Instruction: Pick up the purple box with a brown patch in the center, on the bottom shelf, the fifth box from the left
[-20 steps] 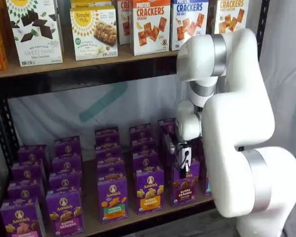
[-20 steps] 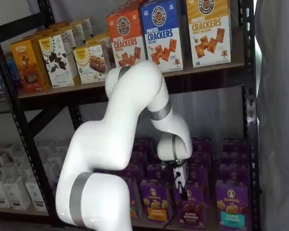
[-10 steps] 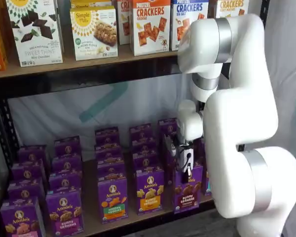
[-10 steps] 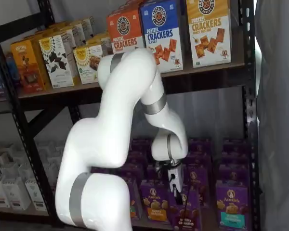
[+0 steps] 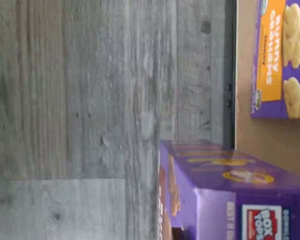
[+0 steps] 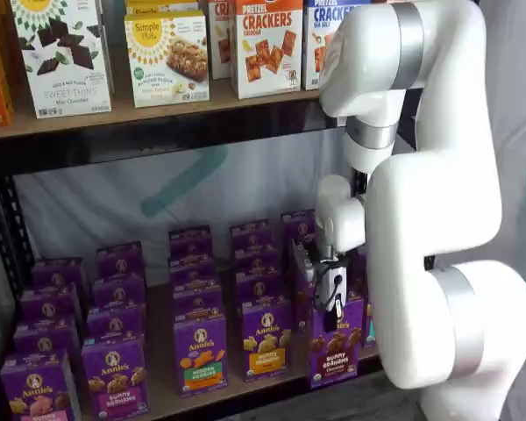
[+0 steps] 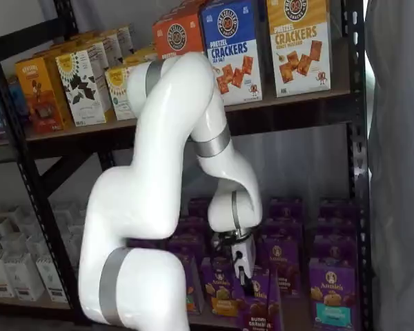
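Gripper (image 6: 332,309) grips the purple box (image 6: 335,351) from above, fingers pinching its top, so it comes off upright. The box hangs past the front rail of the bottom shelf (image 6: 245,386), clear of the orange-band box (image 6: 266,344). Wrist view: the purple box over grey floor (image 5: 80,100).

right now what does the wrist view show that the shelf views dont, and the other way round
Only the wrist view shows the grey wood-grain floor below the shelf edge and the purple box's top flap up close.

Only the shelf views show the gripper closed on the purple box, the white arm and the cracker cartons on the upper board.

Both show the purple box, the bottom shelf and the neighbouring orange-band box.
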You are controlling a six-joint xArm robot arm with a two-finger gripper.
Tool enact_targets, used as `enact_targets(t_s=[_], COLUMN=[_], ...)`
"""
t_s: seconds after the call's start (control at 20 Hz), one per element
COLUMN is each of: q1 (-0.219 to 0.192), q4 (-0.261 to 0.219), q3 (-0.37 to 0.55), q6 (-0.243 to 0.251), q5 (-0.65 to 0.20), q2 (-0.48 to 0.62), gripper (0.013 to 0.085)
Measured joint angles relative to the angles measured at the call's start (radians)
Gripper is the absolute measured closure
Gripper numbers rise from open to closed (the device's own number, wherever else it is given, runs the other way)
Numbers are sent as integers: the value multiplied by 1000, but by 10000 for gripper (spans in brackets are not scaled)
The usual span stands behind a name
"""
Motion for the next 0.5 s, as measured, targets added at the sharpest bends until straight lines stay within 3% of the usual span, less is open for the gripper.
enact_targets(t_s=[0.3, 0.5], q1=[11, 11], q4=[17, 4], q3=[69, 91], q6=[-6, 8], q5=[-12, -16], q2=[-63, -87], gripper=[690, 690])
